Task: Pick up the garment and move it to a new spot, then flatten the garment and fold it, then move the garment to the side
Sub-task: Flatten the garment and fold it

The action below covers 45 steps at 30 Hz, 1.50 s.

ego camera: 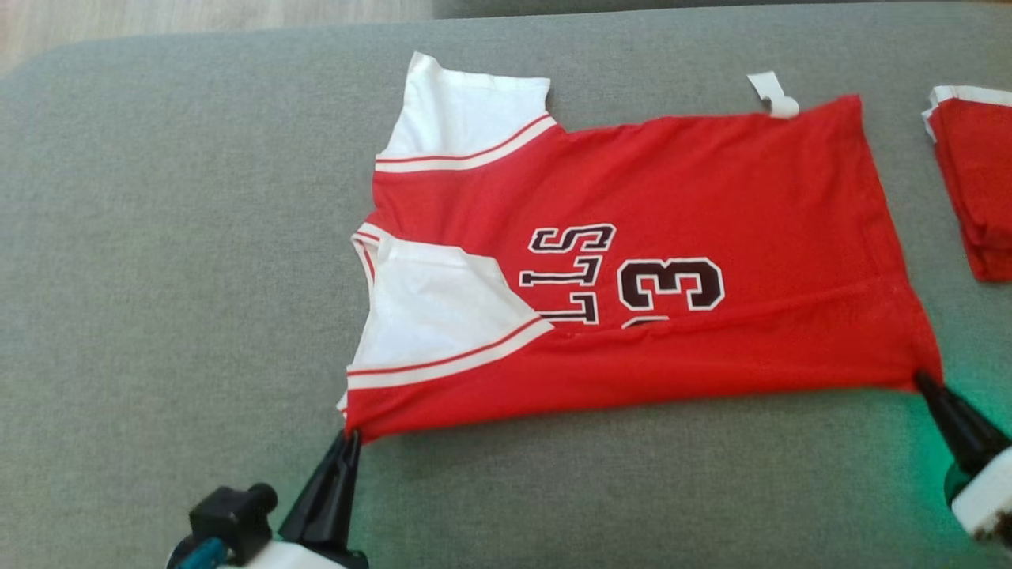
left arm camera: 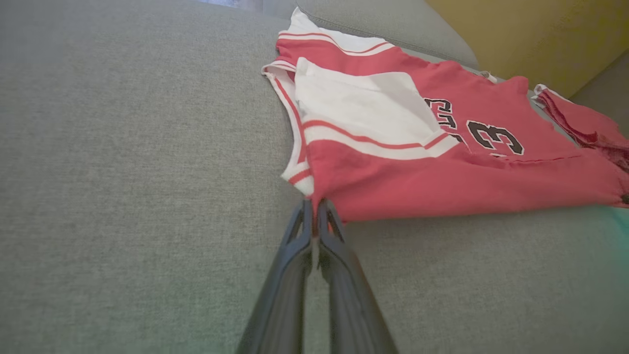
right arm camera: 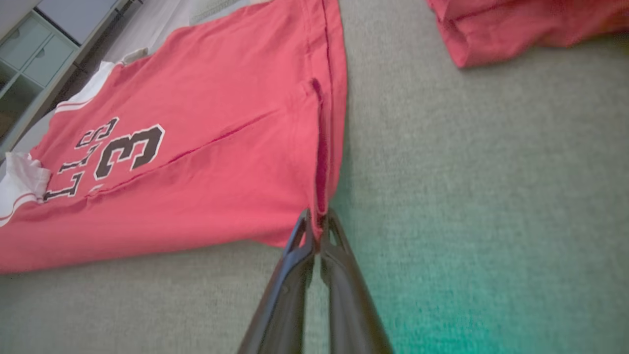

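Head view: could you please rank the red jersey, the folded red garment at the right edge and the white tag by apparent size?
1. red jersey
2. folded red garment, partly cropped by the frame
3. white tag

Garment [ego camera: 672, 174] on cushion [ego camera: 158, 237], folded cloth [ego camera: 976, 182] to its right

We see a red jersey [ego camera: 672, 182] with white sleeves, red-striped white bands and black lettering edged in white. We see a mottled grey surface [ego camera: 158, 276], tinged green in places, and another cloth [ego camera: 980, 182], red with white trim.
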Tool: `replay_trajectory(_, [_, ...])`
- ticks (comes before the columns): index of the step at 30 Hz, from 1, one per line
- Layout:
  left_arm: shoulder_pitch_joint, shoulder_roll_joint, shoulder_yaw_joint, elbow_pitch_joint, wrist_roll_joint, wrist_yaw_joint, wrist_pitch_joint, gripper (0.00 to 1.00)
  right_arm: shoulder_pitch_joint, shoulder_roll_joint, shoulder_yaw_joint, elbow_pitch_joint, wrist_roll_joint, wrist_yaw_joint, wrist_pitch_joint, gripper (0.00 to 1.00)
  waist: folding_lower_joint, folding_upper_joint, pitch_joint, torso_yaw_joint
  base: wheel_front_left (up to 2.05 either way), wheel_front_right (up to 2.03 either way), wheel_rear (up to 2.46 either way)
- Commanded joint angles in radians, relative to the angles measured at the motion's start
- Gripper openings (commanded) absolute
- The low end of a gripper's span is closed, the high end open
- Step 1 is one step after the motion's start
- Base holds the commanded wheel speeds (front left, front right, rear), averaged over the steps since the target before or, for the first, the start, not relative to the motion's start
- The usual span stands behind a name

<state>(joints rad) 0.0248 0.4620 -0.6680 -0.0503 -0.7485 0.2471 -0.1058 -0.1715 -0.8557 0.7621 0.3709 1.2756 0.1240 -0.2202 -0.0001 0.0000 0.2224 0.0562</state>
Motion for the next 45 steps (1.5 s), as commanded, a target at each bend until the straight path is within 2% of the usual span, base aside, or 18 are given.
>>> replay_trajectory(1, [-0.018, 0.022, 0.027, -0.032, 0.000, 0.006, -0.006, 0.00, 0.039, -0.058, 0.003, -0.014, 0.006, 0.007, -0.015, 0.00, 0.0001, 0.0000, -0.003, 0.003, 0.00, 0.00, 0.00])
replay_trajectory(9, [-0.023, 0.024, 0.019, -0.021, 0.007, 0.006, -0.005, 0.00, 0.102, -0.065, -0.002, -0.035, 0.025, 0.007, -0.023, 0.00, 0.0001, 0.0000, -0.001, -0.001, 0.00, 0.00, 0.00])
replay_trajectory(15, [-0.013, 0.044, -0.009, -0.022, -0.024, -0.011, 0.075, 0.00, 0.104, -0.061, -0.035, -0.018, 0.010, 0.007, -0.032, 0.00, 0.0001, 0.0000, 0.010, -0.017, 0.00, 0.00, 0.00])
replay_trajectory(19, [-0.018, 0.060, -0.019, -0.035, -0.028, -0.008, 0.117, 0.00, 0.101, -0.054, -0.053, -0.009, -0.005, 0.007, -0.035, 0.00, 0.0001, 0.0000, 0.014, -0.019, 0.00, 0.00, 0.00])
replay_trajectory(20, [-0.020, 0.063, -0.018, -0.040, -0.026, -0.005, 0.121, 0.08, 0.098, -0.052, -0.063, 0.002, -0.011, 0.007, -0.036, 0.58, 0.0001, 0.0000, 0.015, -0.019, 0.00, 0.00, 0.00])
replay_trajectory(21, [-0.022, 0.065, -0.018, -0.043, -0.026, -0.001, 0.127, 0.35, 0.095, -0.046, -0.076, 0.011, -0.017, 0.007, -0.037, 1.00, 0.0001, 0.0000, 0.016, -0.019, 0.00, 0.00, 0.00])
replay_trajectory(23, [-0.030, 0.070, -0.018, -0.050, -0.018, 0.014, 0.139, 1.00, 0.088, -0.035, -0.100, 0.017, -0.038, 0.007, -0.039, 1.00, 0.0001, 0.0000, 0.019, -0.018, 0.00, 0.00, 0.00])
replay_trajectory(27, [-0.069, 0.084, 0.001, -0.088, 0.005, 0.038, 0.144, 1.00, 0.077, -0.012, -0.182, 0.016, -0.109, 0.007, -0.041, 1.00, 0.0001, 0.0000, 0.027, -0.024, 0.00, 0.00, 0.00])
replay_trajectory(31, [-0.186, 0.129, 0.042, -0.138, 0.040, 0.030, 0.170, 1.00, 0.089, 0.018, -0.258, -0.014, -0.182, 0.007, -0.041, 1.00, 0.0001, 0.0000, 0.053, -0.029, 0.00, 0.00, 0.00])
replay_trajectory(33, [-0.280, 0.159, 0.063, -0.148, 0.060, 0.011, 0.203, 1.00, 0.088, 0.028, -0.282, -0.037, -0.213, 0.007, -0.041, 1.00, 0.0001, 0.0000, 0.074, -0.036, 0.00, 0.00, 0.00])
replay_trajectory(38, [-0.556, 0.182, 0.122, -0.118, 0.036, -0.060, 0.322, 1.00, 0.032, 0.059, -0.307, -0.114, -0.294, 0.007, -0.041, 1.00, 0.0001, 0.0000, 0.149, -0.084, 0.00, 0.00, 0.00])
replay_trajectory(41, [-0.720, 0.181, 0.139, -0.041, 0.019, -0.103, 0.399, 1.00, -0.024, 0.086, -0.304, -0.151, -0.332, 0.007, -0.040, 1.00, 0.0001, 0.0000, 0.196, -0.119, 0.00, 0.00, 0.00])
replay_trajectory(45, [-0.901, 0.160, 0.129, 0.118, 0.007, -0.136, 0.518, 1.00, -0.100, 0.136, -0.285, -0.179, -0.376, 0.007, -0.032, 1.00, 0.0001, 0.0000, 0.251, -0.164, 0.00, 0.00, 0.00])
